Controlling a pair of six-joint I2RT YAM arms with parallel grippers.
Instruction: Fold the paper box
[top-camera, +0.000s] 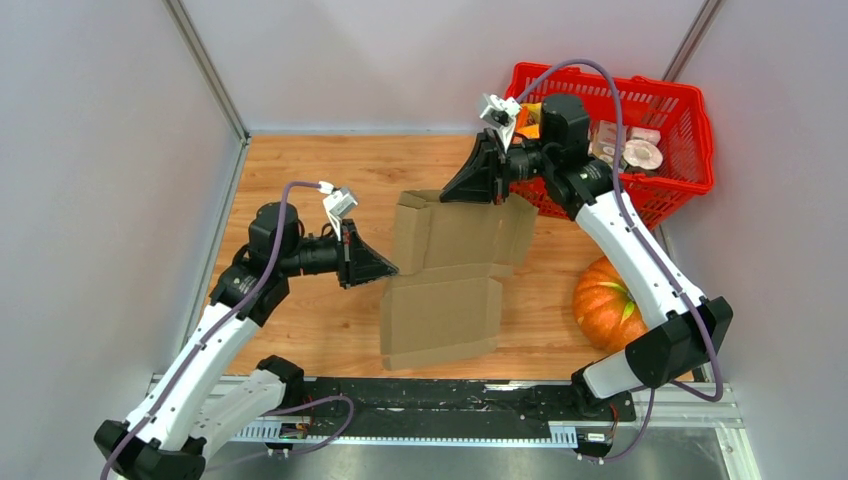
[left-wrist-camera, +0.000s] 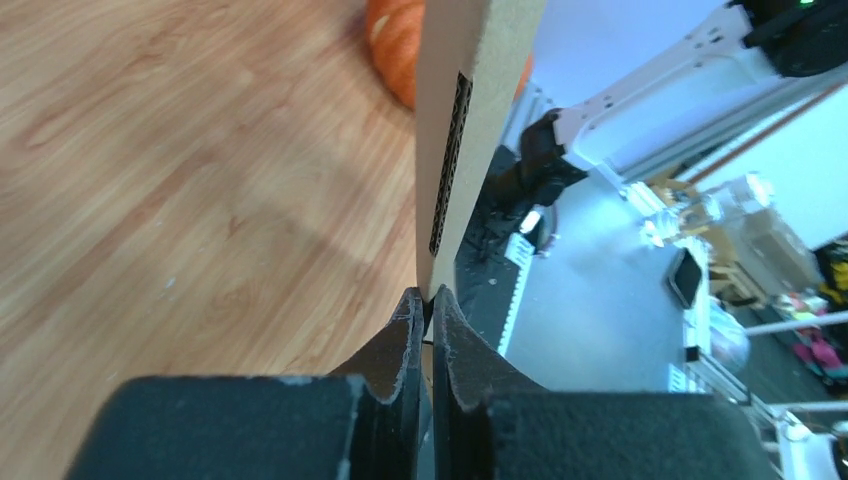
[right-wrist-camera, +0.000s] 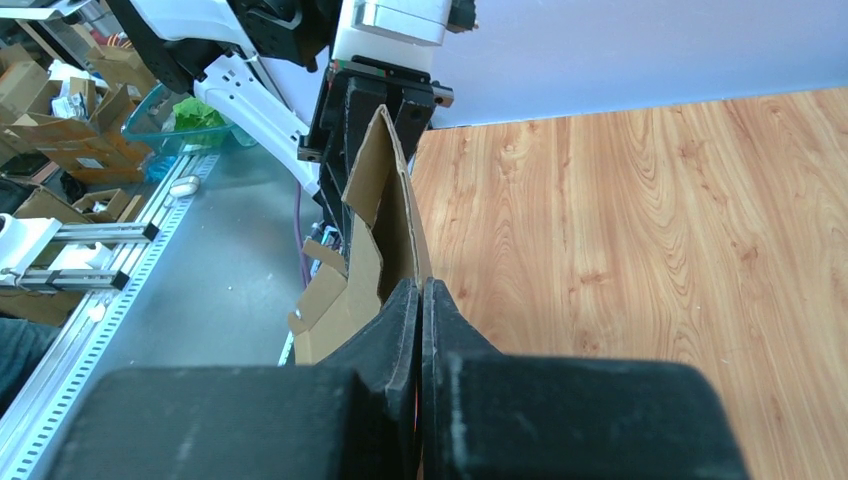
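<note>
The paper box (top-camera: 445, 280) is a flat brown die-cut cardboard sheet with flaps, held above the wooden table between both arms. My left gripper (top-camera: 392, 268) is shut on its left edge; in the left wrist view the cardboard (left-wrist-camera: 470, 120) runs edge-on out of my closed left gripper (left-wrist-camera: 428, 297). My right gripper (top-camera: 497, 192) is shut on the sheet's far top edge; in the right wrist view the cardboard (right-wrist-camera: 385, 230) rises from my closed right gripper (right-wrist-camera: 421, 287), with the left gripper behind it.
An orange pumpkin (top-camera: 606, 302) sits on the table at the right, close to the right arm. A red basket (top-camera: 690, 130) holding small packages stands at the back right corner. Grey walls enclose the table on three sides.
</note>
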